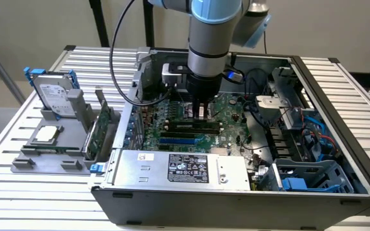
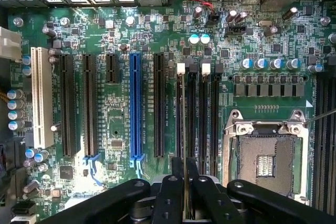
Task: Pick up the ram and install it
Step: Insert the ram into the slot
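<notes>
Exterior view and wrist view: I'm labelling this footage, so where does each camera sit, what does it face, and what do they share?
Exterior view: off the arm, above the open computer case, looking down into it; the arm's lower links and gripper show over the motherboard.
Wrist view: on the wrist, looking straight at the motherboard; the gripper shows.
Shared: the motherboard, its blue slot, the gripper.

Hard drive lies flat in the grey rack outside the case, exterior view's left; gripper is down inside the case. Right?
Not quite. The hard drive stands upright on its edge in the grey rack, not flat; the exterior view shows it. The rest holds: it is outside the case, at that view's left, and the gripper is down inside the case.
</notes>
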Robot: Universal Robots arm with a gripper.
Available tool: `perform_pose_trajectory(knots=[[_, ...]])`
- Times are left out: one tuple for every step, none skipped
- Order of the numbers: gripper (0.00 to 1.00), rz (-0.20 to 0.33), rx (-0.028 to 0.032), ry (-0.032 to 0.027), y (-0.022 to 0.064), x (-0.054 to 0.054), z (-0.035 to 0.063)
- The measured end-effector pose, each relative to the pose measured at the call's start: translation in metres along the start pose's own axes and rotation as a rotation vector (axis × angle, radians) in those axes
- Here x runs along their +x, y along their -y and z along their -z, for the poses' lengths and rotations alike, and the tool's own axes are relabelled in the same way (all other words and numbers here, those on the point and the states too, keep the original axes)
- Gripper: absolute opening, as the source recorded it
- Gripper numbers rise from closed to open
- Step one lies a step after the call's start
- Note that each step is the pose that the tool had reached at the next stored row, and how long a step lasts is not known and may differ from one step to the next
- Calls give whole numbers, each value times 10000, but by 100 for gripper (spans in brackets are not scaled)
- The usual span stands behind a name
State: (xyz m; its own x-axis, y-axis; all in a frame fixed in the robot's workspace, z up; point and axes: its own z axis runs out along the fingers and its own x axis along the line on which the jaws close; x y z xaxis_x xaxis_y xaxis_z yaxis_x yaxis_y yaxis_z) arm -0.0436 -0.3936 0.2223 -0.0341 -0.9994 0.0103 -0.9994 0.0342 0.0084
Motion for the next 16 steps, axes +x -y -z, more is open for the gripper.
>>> perform_pose_trajectory(knots=[[0,0,0,-1,0,0,-3],[0,0,-1,-2,0,0,-5],[0,0,-1,-3,0,0,-7],[0,0,-2,-3,0,0,-9],[0,0,-1,-2,0,0,-10],[0,0,-1,-1,0,0,-11],[0,-2,-8,3,-1,0,-11],[100,-3,-3,1,-1,0,-11],[100,-3,0,-1,-1,0,-12],[100,-2,-1,-1,-1,0,-11],[100,-1,-1,0,0,0,-10],[100,-1,-1,-1,0,0,-2],[100,-1,-1,1,0,0,13],[100,-2,-2,-1,-1,0,37],[100,-1,-3,-1,-1,1,61],[100,-1,-3,-1,-1,1,85]])
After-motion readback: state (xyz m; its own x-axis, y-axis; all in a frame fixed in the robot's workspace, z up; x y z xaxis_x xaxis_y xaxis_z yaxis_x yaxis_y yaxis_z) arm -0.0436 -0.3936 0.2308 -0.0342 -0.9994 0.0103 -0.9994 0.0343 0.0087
